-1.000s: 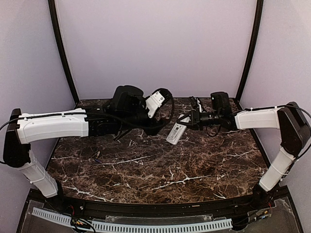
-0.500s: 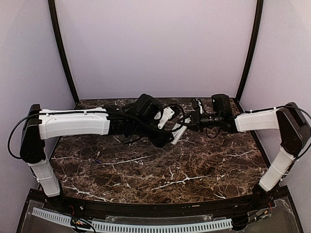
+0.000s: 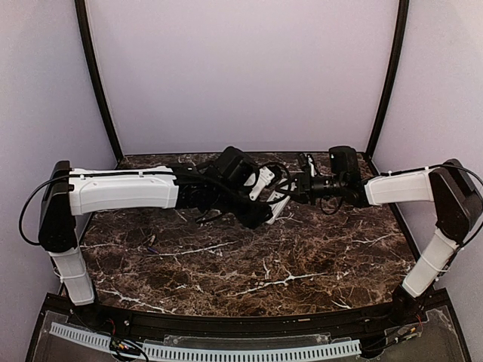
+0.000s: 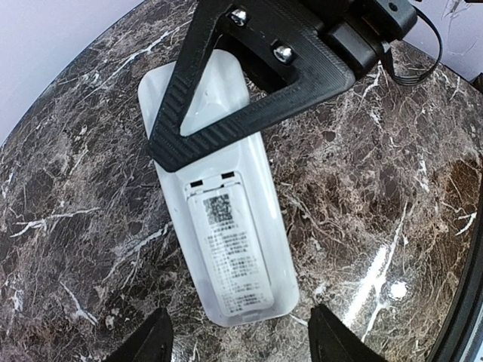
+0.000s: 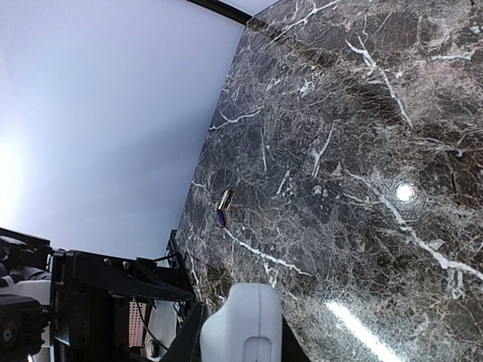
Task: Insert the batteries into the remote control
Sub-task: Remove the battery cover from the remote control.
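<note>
The remote control (image 4: 226, 249) is a slim white handset, its back with the printed label facing the left wrist camera. My right gripper (image 3: 293, 193) is shut on its upper end; one black finger (image 4: 249, 90) crosses it. The remote's end shows between those fingers in the right wrist view (image 5: 241, 317). My left gripper (image 4: 240, 343) is open, its tips on either side of the remote's lower end without touching it. In the top view the left gripper (image 3: 260, 213) hides most of the remote (image 3: 278, 205). Two batteries (image 5: 223, 207) lie together on the table, far to the left (image 3: 151, 241).
The dark marble table (image 3: 302, 264) is walled in by lilac panels at the back and sides. Black frame posts (image 3: 98, 83) stand at the back corners. A cable tray (image 3: 226, 351) runs along the near edge.
My left arm has swung right and brought its open gripper over the remote's lower end. The right gripper still holds the remote in nearly the same place.
</note>
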`<action>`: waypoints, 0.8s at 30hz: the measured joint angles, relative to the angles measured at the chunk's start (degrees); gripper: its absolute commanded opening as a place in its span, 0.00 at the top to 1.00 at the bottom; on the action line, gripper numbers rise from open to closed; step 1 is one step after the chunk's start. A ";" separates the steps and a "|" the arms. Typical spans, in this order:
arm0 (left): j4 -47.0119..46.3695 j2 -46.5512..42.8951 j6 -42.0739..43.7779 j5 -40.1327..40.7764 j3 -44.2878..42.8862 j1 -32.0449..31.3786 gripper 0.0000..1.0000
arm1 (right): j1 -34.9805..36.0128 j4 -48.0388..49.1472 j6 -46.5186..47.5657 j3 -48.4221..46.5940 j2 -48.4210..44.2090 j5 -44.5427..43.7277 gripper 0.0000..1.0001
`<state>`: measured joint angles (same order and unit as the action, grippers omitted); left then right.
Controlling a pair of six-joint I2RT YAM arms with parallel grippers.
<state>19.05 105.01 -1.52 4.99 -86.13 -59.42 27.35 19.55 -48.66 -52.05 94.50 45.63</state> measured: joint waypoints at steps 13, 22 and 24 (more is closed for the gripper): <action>-0.07 3.02 -0.24 0.42 -1.18 0.00 0.53 | 0.15 0.15 -0.09 0.02 -0.66 0.61 1.00; -0.13 3.10 -0.24 0.13 -1.27 0.11 0.64 | 0.37 0.15 -0.07 0.02 -0.66 0.50 1.00; -0.15 3.10 -0.24 0.00 -1.27 0.17 0.67 | 0.39 0.15 -0.04 0.02 -0.66 0.42 1.00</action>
<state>18.90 108.12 -1.76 4.99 -87.39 -59.24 27.75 19.70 -48.71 -52.03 93.84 46.04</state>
